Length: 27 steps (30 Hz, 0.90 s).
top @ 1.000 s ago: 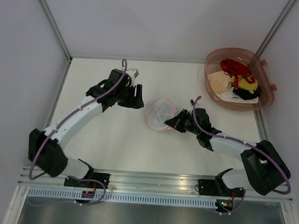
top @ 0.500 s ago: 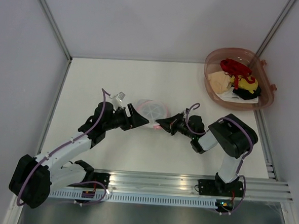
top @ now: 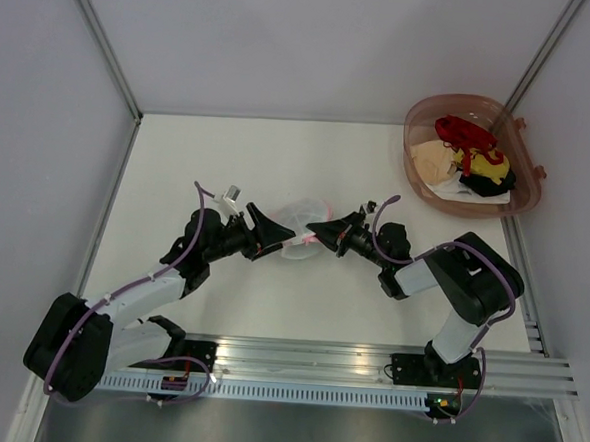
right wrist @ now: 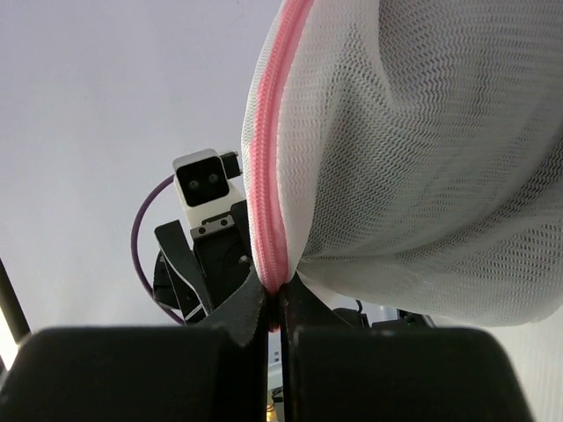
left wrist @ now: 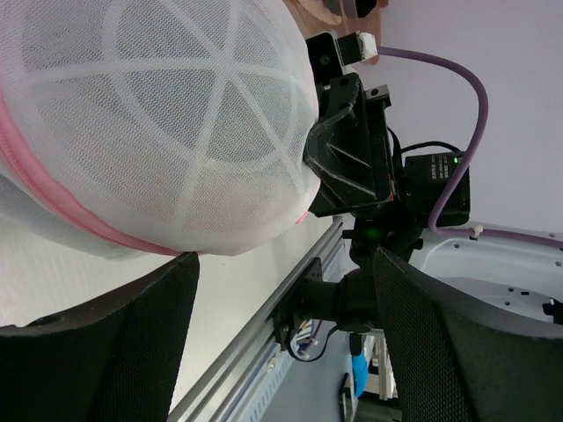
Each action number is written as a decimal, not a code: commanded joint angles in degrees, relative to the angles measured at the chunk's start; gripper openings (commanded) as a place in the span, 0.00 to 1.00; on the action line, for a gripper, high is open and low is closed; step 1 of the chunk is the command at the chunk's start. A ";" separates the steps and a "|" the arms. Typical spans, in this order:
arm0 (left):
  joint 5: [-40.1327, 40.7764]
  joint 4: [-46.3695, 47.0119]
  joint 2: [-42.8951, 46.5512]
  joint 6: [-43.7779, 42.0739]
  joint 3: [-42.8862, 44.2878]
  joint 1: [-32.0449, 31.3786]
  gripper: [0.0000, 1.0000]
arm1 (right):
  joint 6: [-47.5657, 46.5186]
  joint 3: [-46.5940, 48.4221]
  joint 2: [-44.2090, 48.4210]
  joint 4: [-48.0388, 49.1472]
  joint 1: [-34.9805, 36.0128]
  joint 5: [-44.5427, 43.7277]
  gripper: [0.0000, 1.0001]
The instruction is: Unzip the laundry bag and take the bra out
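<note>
Laundry bag (left wrist: 167, 132): white mesh dome, pink zipper rim (right wrist: 268, 176) | left fingers (left wrist: 114, 352) wide | right fingers (right wrist: 132, 369) pinching rim

The laundry bag (left wrist: 158, 132) is mesh cloth; basket (top: 409, 128) seems glossy plastic.

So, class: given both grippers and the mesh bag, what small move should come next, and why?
Probably advance the left gripper and close it on the laundry bag: its jaws stand open facing the mesh, while the right gripper pinches the pink zipper rim.
</note>
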<state>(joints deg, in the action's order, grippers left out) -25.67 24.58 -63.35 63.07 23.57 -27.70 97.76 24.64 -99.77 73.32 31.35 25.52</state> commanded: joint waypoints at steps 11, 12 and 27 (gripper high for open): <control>5.81 -4.28 6.40 10.06 -2.83 -0.25 0.88 | 0.33 0.76 3.09 27.49 0.46 -0.56 0.00; 6.07 -3.84 5.01 10.14 -2.74 -0.25 0.88 | 0.33 0.58 3.17 27.49 0.55 -0.56 0.01; 12.75 5.13 -0.98 12.26 0.77 -0.95 0.83 | -1.42 0.67 4.58 27.49 3.71 4.53 0.01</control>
<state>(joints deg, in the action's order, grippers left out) -16.84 24.40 -64.84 73.71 21.65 -28.51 97.49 24.45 -96.47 73.28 33.85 26.96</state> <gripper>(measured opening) 0.845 0.020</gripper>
